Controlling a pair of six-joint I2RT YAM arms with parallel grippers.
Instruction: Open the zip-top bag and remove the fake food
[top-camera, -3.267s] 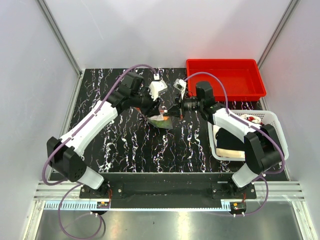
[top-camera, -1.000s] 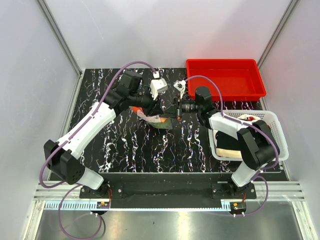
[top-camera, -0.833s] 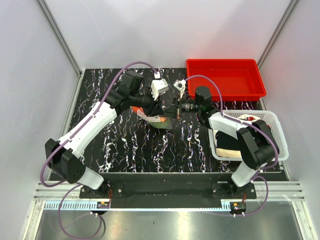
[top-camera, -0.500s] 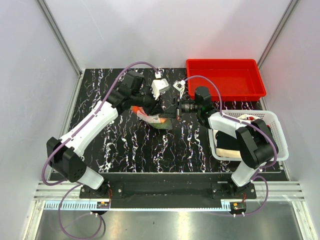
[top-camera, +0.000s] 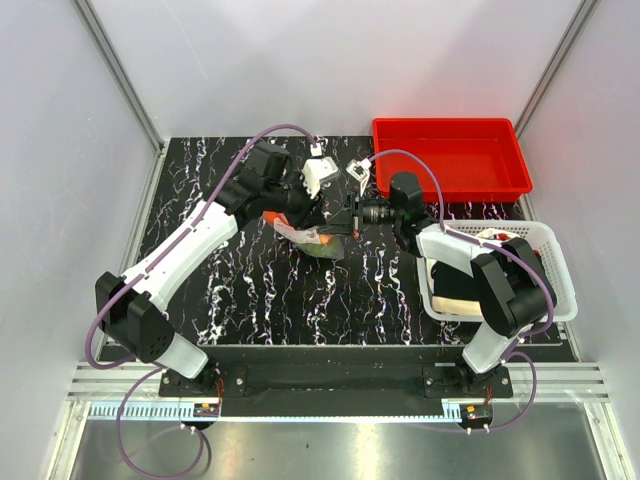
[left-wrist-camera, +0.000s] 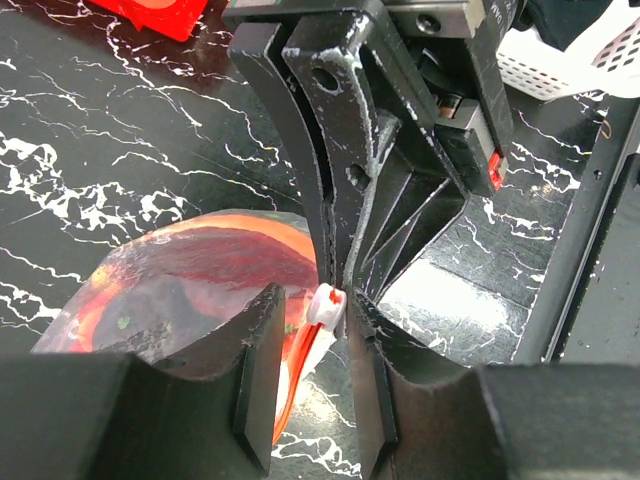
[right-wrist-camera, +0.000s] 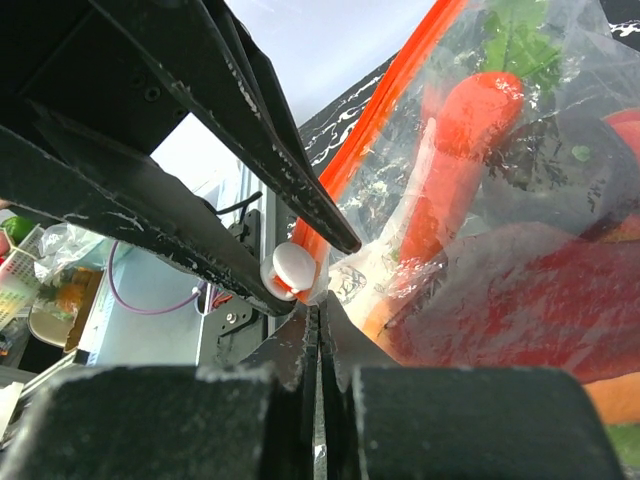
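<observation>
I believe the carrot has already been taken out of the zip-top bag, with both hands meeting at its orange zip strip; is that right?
Not quite: the carrot is still inside the zip-top bag, seen through the clear plastic in the right wrist view. The left hand and right hand do meet at its orange zip strip.
</observation>
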